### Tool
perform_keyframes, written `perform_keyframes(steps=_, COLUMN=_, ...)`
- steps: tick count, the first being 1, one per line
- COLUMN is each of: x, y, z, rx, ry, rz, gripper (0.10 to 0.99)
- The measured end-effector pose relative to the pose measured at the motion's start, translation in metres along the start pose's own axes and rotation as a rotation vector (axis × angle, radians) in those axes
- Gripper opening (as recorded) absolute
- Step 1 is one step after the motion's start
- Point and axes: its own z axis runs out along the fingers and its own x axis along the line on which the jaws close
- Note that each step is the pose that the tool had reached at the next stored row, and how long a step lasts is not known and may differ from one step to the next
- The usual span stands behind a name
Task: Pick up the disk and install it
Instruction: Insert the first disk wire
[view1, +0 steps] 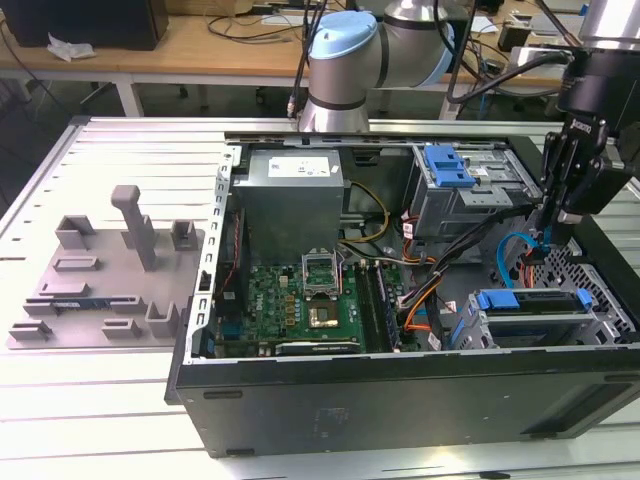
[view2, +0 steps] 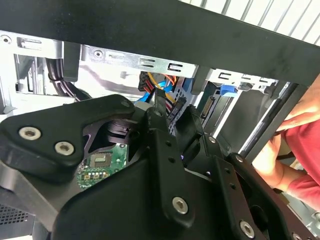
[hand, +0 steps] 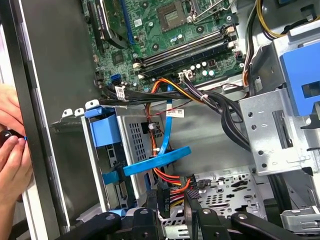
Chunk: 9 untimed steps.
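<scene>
In the exterior view the computer case (view1: 400, 400) lies open on its side on a ribbed metal tabletop (view1: 100, 420), probably so that the arm (view1: 345, 60) can reach in from above. The gripper (view1: 545, 243) hangs low inside the case, near the metal cage (view1: 605, 320) at the exterior view's right. The disk (view1: 525, 299) seems to sit already in this cage, with its blue frame on top; the gripper does not carry it. A grey tray (view1: 100, 270) with holders rests beside the case. Wooden desks (view1: 200, 40) with cables stand behind, as in a workshop.

In the second wrist view the gripper (view2: 175, 120) points toward orange and blue wires (view2: 160, 85). A person's hand (view2: 287, 147) is at the case edge.

In the first wrist view the gripper (hand: 171, 200) has a black plug (hand: 167, 194) at its tip. The fingers (hand: 148, 202) stand on both sides of the plug, but one cannot tell whether they clench it or are released. A flat blue cable (hand: 161, 160) crosses just beside.
</scene>
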Motion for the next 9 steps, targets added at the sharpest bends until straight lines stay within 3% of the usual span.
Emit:
perform_keyframes(steps=2, x=-0.0001, y=0.0000, z=0.0008, rx=0.000, ry=0.0005, rz=0.000, gripper=0.353)
perform_keyframes(steps=6, x=-0.0001, y=0.0000, z=0.0009, rx=0.001, ry=0.0119, rz=0.000, gripper=0.353)
perform_keyframes(steps=9, x=0.0000, y=0.0000, z=0.0008, rx=0.002, ry=0.0158, rz=0.000, gripper=0.353)
